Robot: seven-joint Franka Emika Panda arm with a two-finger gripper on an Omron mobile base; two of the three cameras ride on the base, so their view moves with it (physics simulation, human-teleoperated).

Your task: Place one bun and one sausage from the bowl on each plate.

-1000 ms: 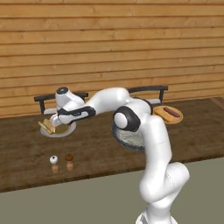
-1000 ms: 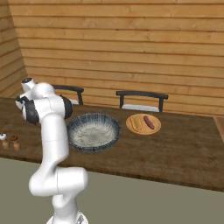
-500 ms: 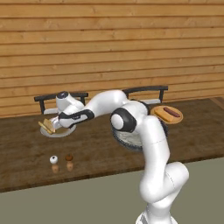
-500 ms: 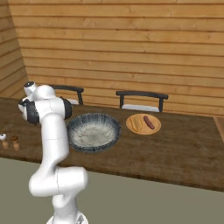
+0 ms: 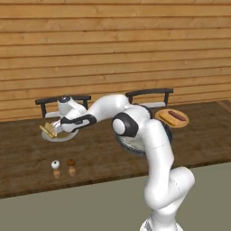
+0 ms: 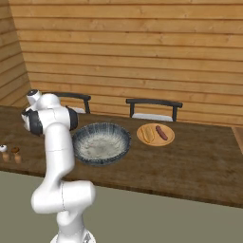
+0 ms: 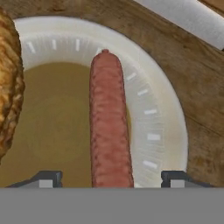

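From the left base view, two plates stand on the dark wooden surface (image 5: 99, 153): a white plate (image 5: 57, 136) at the left, with one bun (image 5: 47, 131) lying at its left edge, and an orange plate (image 5: 172, 119) at the right carrying one bun and one sausage (image 5: 178, 116) side by side. The claw (image 5: 60, 127) hangs low over the white plate, its fingers too small here to judge. The bowl (image 5: 131, 145) sits between the plates, mostly hidden behind the arm's elbow. Two small shakers (image 5: 63, 168), one white-topped and one brown-topped, stand near the front edge, and two chair backs (image 5: 149, 93) rise behind the surface. From the right base view, the one bowl (image 6: 100, 143) shows whole, its pale speckled inside holding no food, with the orange plate (image 6: 155, 134), its bun (image 6: 147, 134) and its sausage (image 6: 162, 132) just beside it on the right; the white-topped shaker is cut by the left edge. In the hand view, the claw (image 7: 111, 179) stands wide open, its two tips apart on either side of one sausage (image 7: 108, 129) that lies free on the white plate (image 7: 153, 131), gripped by neither; the bun (image 7: 8, 83) is cut off at the left edge. No writing or labels can be read anywhere.
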